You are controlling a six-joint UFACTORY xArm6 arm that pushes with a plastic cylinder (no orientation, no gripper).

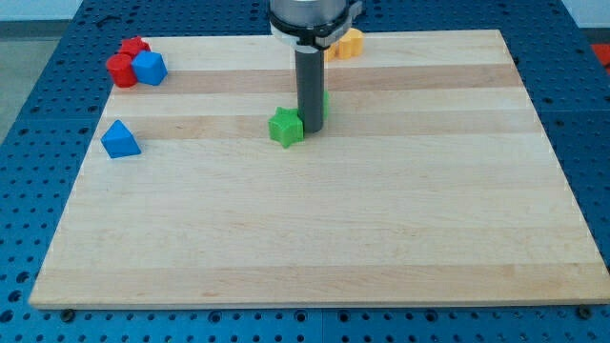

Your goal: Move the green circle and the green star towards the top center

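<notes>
The green star (pixel 285 127) lies on the wooden board (pixel 315 238), a little above the board's middle. My tip (pixel 311 131) stands on the board right against the star's right side. A second green block, the green circle (pixel 325 105), is mostly hidden behind the rod; only a green sliver shows at the rod's right edge. The dark rod rises straight up to the arm's flange at the view's top centre.
A red block (pixel 122 69) and a second red block (pixel 134 47) sit with a blue block (pixel 150 68) at the top left. A blue triangle (pixel 119 139) lies at the left. An orange-yellow block (pixel 347 43) sits at the top centre, partly behind the arm.
</notes>
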